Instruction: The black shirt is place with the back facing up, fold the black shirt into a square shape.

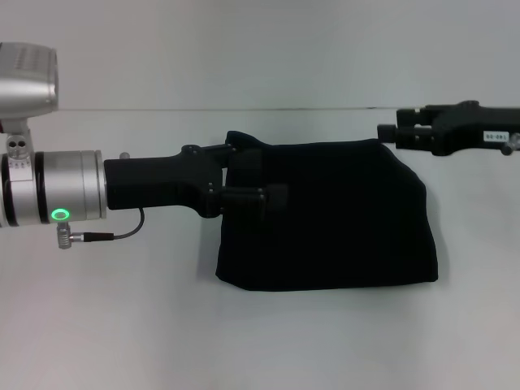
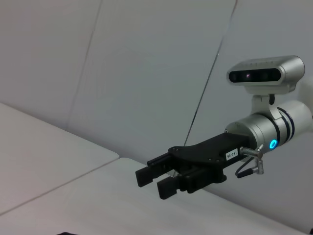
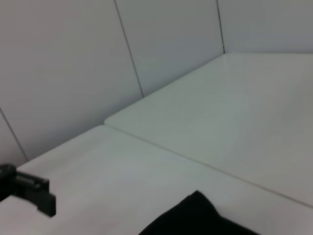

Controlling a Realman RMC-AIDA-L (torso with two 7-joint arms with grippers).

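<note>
Now, black shirt (image 1: 333,219) folded at table (image 1: 122,325) centre, left claw (image 1: 256,175) open above its 10 o'clock corner, right claw (image 1: 388,130) hovering at 2 o'clock, fingers narrowly parted, holding nothing.

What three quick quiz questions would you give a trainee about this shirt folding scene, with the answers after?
1. True or false: the black shirt lies spread out flat with both sleeves showing.
2. Where is the left claw? A: over the shirt's left edge. B: parked off the table. C: at the shirt's near edge.
3. Fill in: the right claw hovers by the shirt's far ___ corner.

Key: 1 false, it is folded into a compact block. 2 A. 3 right.
</note>
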